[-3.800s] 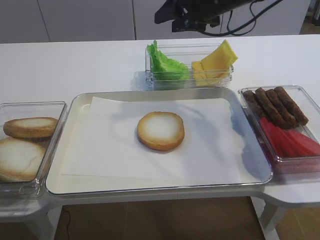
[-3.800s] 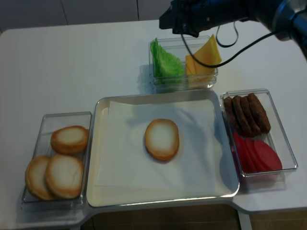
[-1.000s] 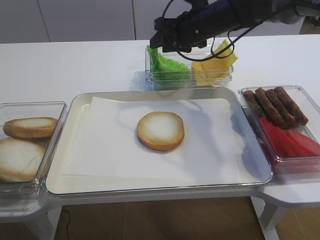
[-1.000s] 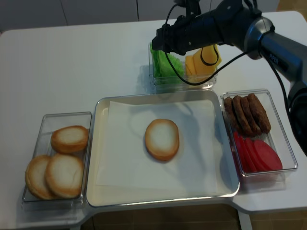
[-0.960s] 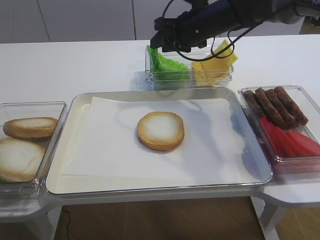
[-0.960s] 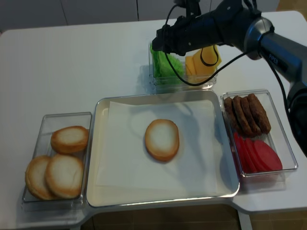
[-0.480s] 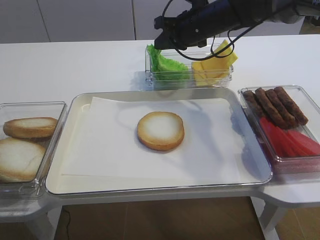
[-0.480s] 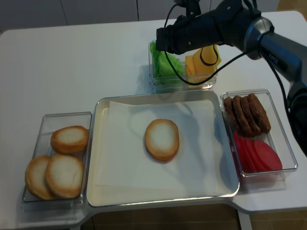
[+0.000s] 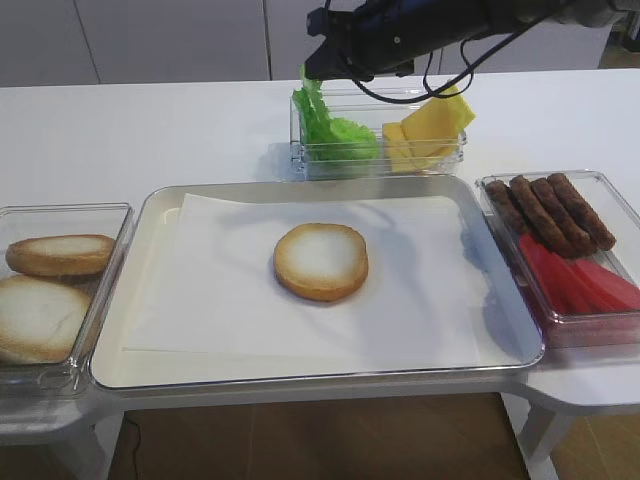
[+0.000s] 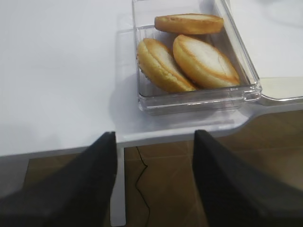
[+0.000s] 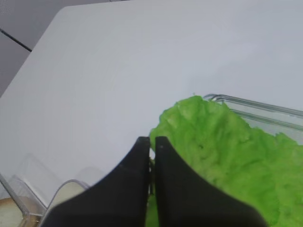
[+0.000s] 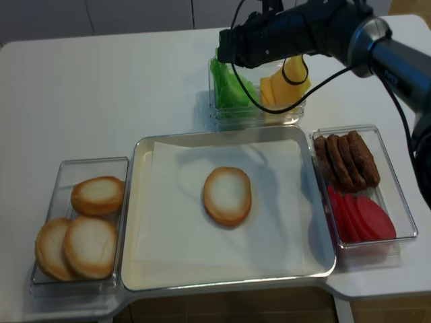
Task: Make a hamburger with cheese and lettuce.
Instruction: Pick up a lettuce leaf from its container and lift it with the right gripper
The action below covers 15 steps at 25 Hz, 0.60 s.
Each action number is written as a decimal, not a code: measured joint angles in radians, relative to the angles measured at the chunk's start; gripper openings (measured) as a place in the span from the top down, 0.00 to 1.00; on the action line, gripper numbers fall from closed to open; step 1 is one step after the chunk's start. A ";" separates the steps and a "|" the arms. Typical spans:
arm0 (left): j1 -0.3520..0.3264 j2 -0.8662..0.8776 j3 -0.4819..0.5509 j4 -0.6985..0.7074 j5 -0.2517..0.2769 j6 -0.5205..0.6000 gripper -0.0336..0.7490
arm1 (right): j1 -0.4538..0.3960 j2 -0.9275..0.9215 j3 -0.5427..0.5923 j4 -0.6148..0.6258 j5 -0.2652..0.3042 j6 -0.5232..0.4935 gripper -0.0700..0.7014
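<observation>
Left wrist view: left pincer [image 10: 154,189] hangs off the bench [image 10: 57,71] edge, fingers spread wide, nothing held, aimed at three browner bun halves [image 10: 189,52] in a clear tub. Exterior high: hamburger bun half [image 9: 321,261] sits pale face up mid-tray [image 9: 300,378] on white paper [image 9: 220,290]. Burger patties and red slices [image 9: 580,282] share the right tub. Far tub: cheese [image 9: 432,122] on the right, lettuce [image 9: 328,125] on the left. Right pincer [image 11: 151,161] is closed on the lettuce's left edge, leaf pulled upright above the tub.
</observation>
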State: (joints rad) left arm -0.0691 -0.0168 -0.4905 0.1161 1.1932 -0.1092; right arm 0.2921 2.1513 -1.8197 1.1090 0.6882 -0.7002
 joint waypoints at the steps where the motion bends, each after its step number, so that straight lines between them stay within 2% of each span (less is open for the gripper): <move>1: 0.000 0.000 0.000 0.000 0.000 0.000 0.47 | 0.000 -0.008 0.000 0.000 0.004 0.000 0.86; 8: 0.000 0.000 0.000 -0.001 0.000 0.000 0.48 | 0.000 -0.041 0.000 0.000 0.024 -0.002 0.86; 15: 0.000 0.000 0.000 -0.001 0.000 0.000 0.48 | -0.042 -0.074 0.000 0.000 0.086 0.020 0.86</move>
State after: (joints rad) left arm -0.0691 -0.0168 -0.4905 0.1148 1.1932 -0.1092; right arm 0.2499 2.0772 -1.8197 1.1090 0.7743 -0.6800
